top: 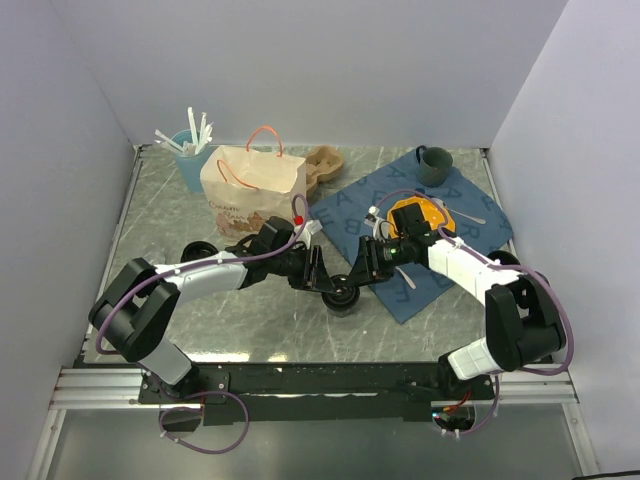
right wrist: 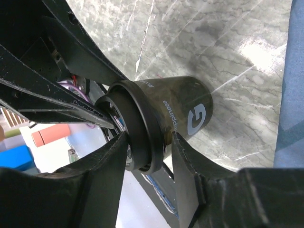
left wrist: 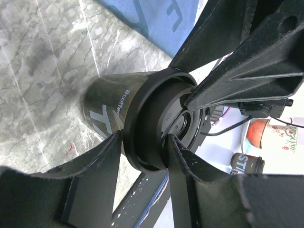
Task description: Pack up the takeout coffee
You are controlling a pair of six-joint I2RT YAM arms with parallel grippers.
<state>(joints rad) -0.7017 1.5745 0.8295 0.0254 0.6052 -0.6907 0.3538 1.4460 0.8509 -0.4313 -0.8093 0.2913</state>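
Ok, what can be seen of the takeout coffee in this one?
The takeout coffee is a small black cup with glossy sides, white lettering including "#coffee", and a matte black lid. It looks upright, on or just above the table, beside the blue cloth. The left pincer clasps its lid rim, and the right pincer is still part open around it.

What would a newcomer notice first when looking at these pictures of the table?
At the centre of the top view, the left gripper and the right gripper meet, the left closed on the lid of one small black takeout coffee cup, the right still part open around it. Behind them at the far left stands a paper bag with orange handles. To its right lies a blue cloth with a teal mug at its far edge.
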